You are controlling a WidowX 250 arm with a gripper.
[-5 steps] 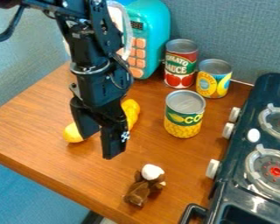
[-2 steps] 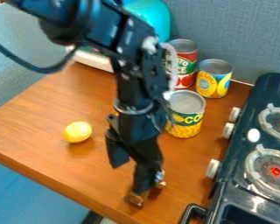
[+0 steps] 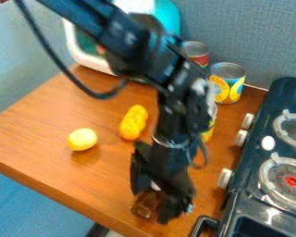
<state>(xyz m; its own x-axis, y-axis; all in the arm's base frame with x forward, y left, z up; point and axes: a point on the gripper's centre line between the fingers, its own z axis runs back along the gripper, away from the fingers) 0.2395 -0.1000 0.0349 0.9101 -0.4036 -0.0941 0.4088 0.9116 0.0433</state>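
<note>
Plush toy [image 3: 144, 206], probably light and squashy, sits near the table's [image 3: 52, 169] edge, between our gripper's [image 3: 151, 206] well-parted fingers, ungripped; we judge its thick middle the surest hold.

Right of your fingers [image 3: 174, 202], the stove [image 3: 246, 203], its handle [image 3: 203, 225] and white knob [image 3: 225, 178] block your way. Farther back, a partly hidden can [image 3: 208, 133] stands in it. Leftward, you can pass over the desk [image 3: 104, 171], in front of the round yellow item [image 3: 82, 139] and lumpy yellow item [image 3: 132, 123].
</note>
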